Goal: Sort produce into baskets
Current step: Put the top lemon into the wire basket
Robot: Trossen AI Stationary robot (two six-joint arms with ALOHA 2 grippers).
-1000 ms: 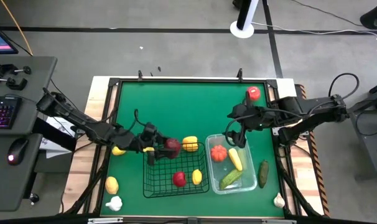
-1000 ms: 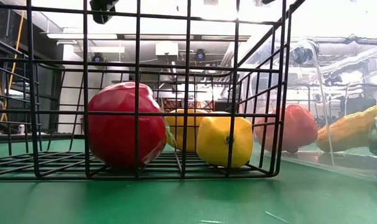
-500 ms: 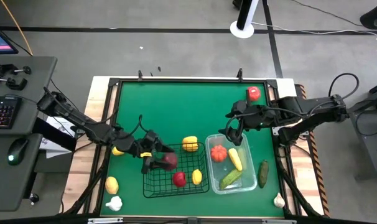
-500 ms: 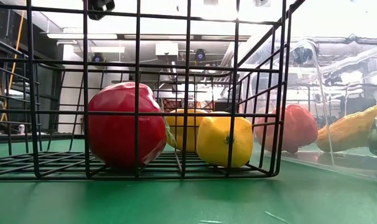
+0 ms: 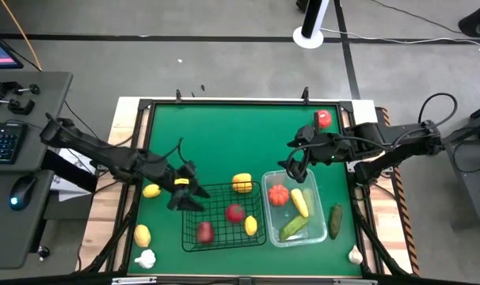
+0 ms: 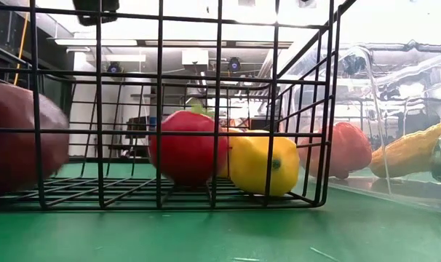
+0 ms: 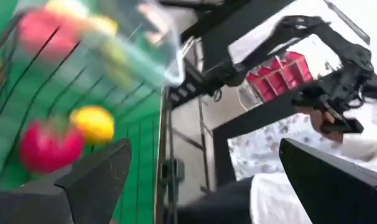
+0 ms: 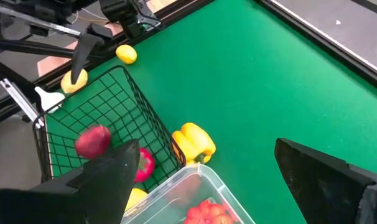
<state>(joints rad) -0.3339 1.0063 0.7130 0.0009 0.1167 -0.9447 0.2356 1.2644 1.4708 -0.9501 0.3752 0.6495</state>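
The black wire-mesh basket (image 5: 221, 199) holds a dark red apple (image 5: 205, 232) at its near left, a red fruit (image 5: 235, 212) and a yellow lemon (image 5: 250, 226). All three rest on the mesh floor and also show in the low view: the apple (image 6: 20, 138), the red fruit (image 6: 188, 145), the lemon (image 6: 264, 164). The clear tub (image 5: 291, 243) holds a red vegetable (image 5: 278, 195), corn (image 5: 300, 202) and a cucumber (image 5: 294, 228). My left gripper (image 5: 184, 198) is open and empty above the basket's far left corner. My right gripper (image 5: 295, 170) is open and empty above the tub's far left corner.
On the green mat lie a yellow pepper (image 5: 241, 183) beyond the basket, lemons (image 5: 151, 191) (image 5: 142, 235) and garlic (image 5: 146, 258) to its left, a cucumber (image 5: 335, 221) and garlic (image 5: 356, 255) right of the tub, and a red tomato (image 5: 323, 119) far right.
My left gripper carried the dark red apple over the basket, opened and let it go, then drew back toward the table's left edge. The apple fell into the basket and rolled to its near left. The red fruit in the basket shifted toward the far side.
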